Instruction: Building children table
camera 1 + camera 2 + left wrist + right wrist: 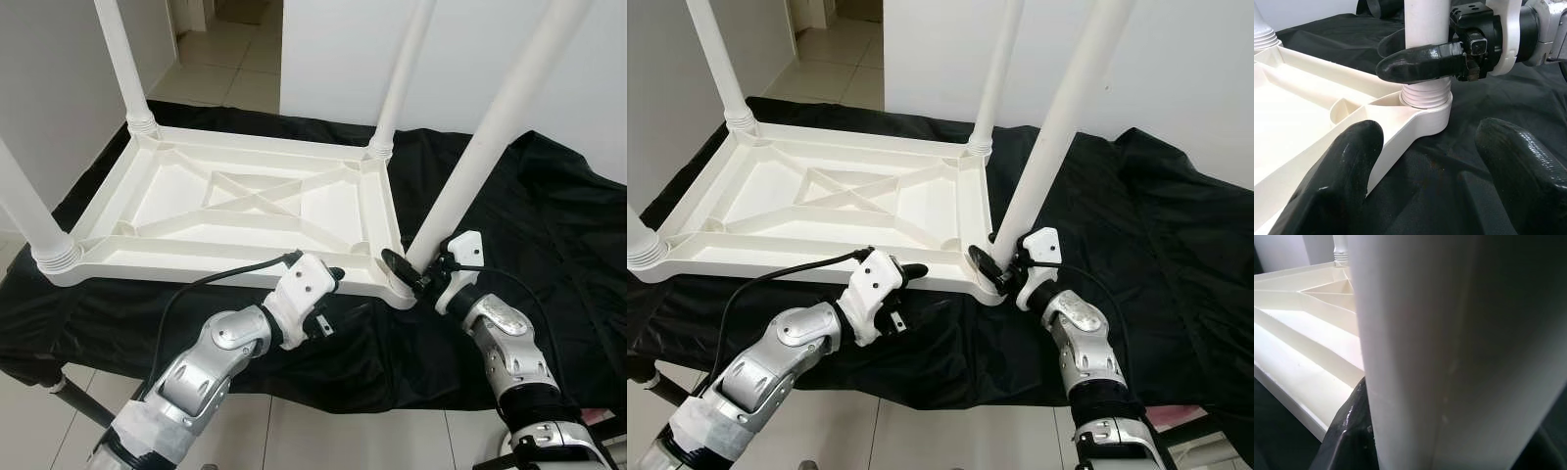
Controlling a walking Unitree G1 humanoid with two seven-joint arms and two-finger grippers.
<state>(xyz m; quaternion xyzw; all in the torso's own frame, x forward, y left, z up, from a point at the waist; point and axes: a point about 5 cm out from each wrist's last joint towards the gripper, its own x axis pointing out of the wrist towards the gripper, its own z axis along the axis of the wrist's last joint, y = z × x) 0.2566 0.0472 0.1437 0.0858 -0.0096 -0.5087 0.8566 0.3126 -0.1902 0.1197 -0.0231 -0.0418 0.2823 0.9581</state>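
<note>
Tabletop (245, 211) lies upside down on the black-draped surface (549, 225), its near edge just ahead of both my arms. My left pincer (328, 284) hovers spread at that edge, holding nothing. My right pincer (411, 271) pinches the nearest leg (490, 137) just above its corner socket (1426, 100); the leg's long axis rises tilted, leaning rightward. Farther back, two more legs stand seated, and a third at the near left corner.
</note>
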